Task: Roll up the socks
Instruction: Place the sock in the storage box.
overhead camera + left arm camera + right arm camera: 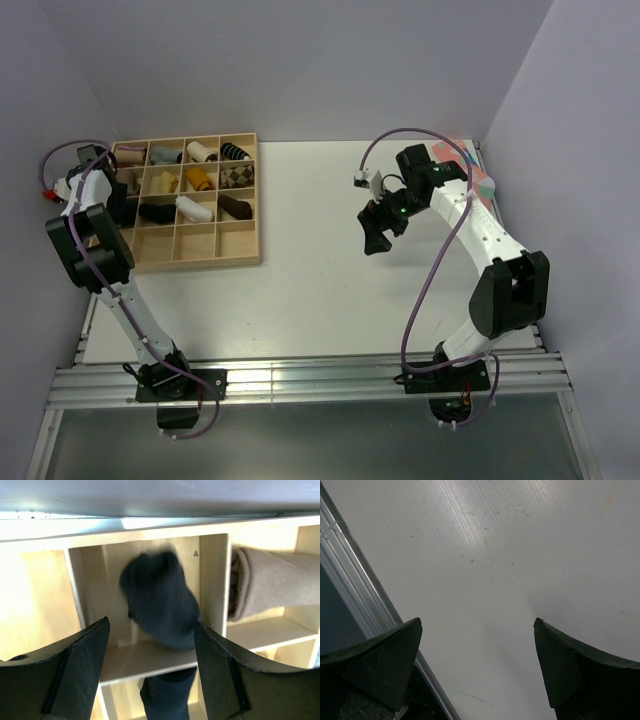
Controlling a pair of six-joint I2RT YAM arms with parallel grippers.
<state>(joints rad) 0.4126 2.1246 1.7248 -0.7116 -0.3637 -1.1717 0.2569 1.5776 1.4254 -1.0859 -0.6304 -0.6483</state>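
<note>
A dark navy rolled sock (160, 600), blurred, sits in a compartment of the wooden tray (200, 262), between and just beyond my left gripper's (151, 625) open fingers. In the top view this gripper (117, 205) hangs over the tray's left column. A second dark sock (167, 692) lies in the compartment to the right. A taupe rolled sock (270, 582) lies in the compartment farther from me. My right gripper (378, 230) is open and empty above the bare white table (520, 555), its fingers wide apart in the right wrist view (477, 622).
Several tray compartments hold rolled socks, among them a white one (195, 208), a yellow one (197, 180) and a black one (157, 212). Pink and teal cloth (470, 165) lies at the table's far right, partly behind the right arm. A metal rail (350, 580) edges the table.
</note>
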